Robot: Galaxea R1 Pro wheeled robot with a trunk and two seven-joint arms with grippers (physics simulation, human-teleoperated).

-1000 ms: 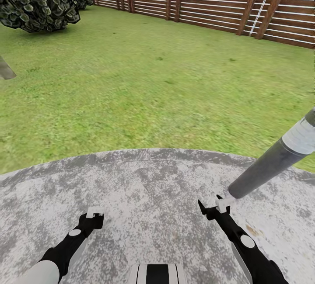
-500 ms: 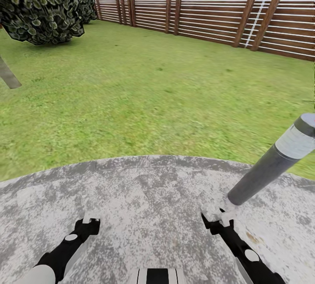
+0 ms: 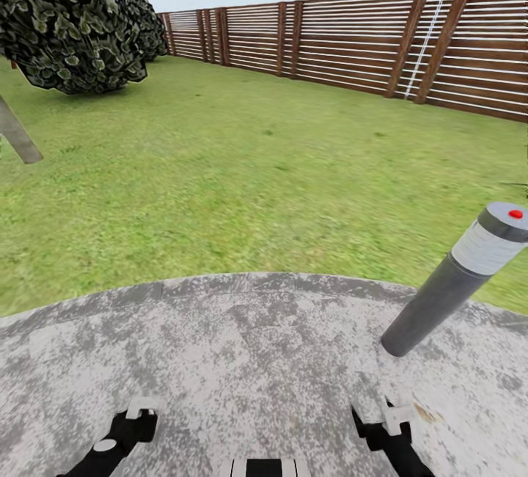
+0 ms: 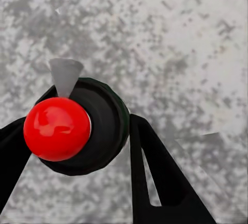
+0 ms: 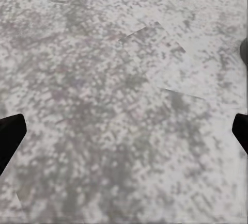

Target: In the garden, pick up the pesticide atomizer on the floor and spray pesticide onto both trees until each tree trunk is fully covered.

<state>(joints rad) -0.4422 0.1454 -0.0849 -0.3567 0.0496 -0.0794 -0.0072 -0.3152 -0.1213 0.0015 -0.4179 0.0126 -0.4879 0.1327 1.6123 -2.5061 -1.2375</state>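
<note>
In the left wrist view my left gripper (image 4: 82, 126) is shut on the pesticide atomizer (image 4: 98, 131), a round black body with a shiny red knob (image 4: 56, 128) and a grey nozzle tip. It hangs over a mottled grey paving slab (image 4: 170, 38). In the head view the left gripper (image 3: 138, 412) and the right gripper (image 3: 380, 417) are low over that slab (image 3: 249, 359). The right gripper (image 5: 124, 131) is open, with bare stone between its fingers. A slanted grey-tan tree trunk (image 3: 18, 138) stands at the far left, under a dark leafy crown (image 3: 66, 18).
A dark grey post (image 3: 449, 288) with a pale band and a red dot on top leans up from the slab, just ahead of my right gripper. A wide green lawn (image 3: 279, 169) stretches beyond the slab to a brown slatted fence (image 3: 352, 37).
The head camera has tilted up: sky and more of the fence show, and the slab, post and both grippers sit lower in the picture. The left gripper's hold is unchanged.
</note>
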